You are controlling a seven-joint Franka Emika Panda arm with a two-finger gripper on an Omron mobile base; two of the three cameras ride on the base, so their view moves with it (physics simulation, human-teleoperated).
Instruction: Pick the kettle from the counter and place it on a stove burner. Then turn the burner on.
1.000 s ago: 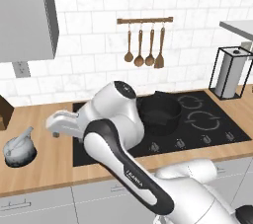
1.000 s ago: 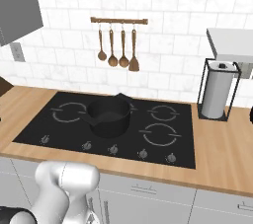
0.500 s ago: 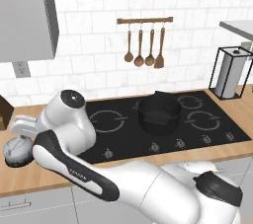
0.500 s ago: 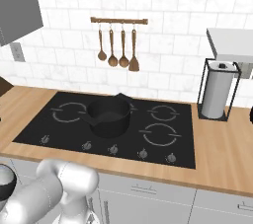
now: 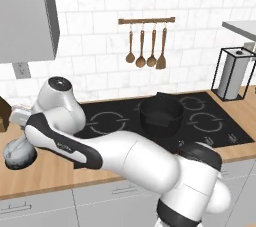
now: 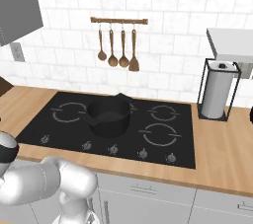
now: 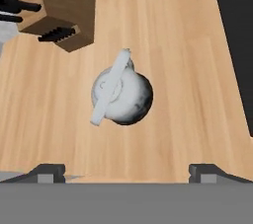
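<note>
The gripper (image 7: 126, 171) hung spread wide above the kettle (image 7: 121, 94), its two dark finger tips well apart at the bottom of the hand view and nothing between them. The kettle sat upright on the worktop (image 7: 188, 60) just ahead of the tips, its arched handle running diagonally across the lid, with a wooden knife block (image 7: 59, 13) near it on one side and the edge of the black cooktop glass on the other.

Over the last second the arm had swung from above the cooktop out to the left end of the worktop, so that in the left base view its elbow and wrist covered part of the kettle (image 5: 19, 153). That carried the reach most of the way; the kettle was now lined up under the hand, and the grasp seemed to be what came next. The black pot (image 5: 160, 115) occupied one ring, while the stove burner (image 6: 160, 134) at front right stood free.
</note>
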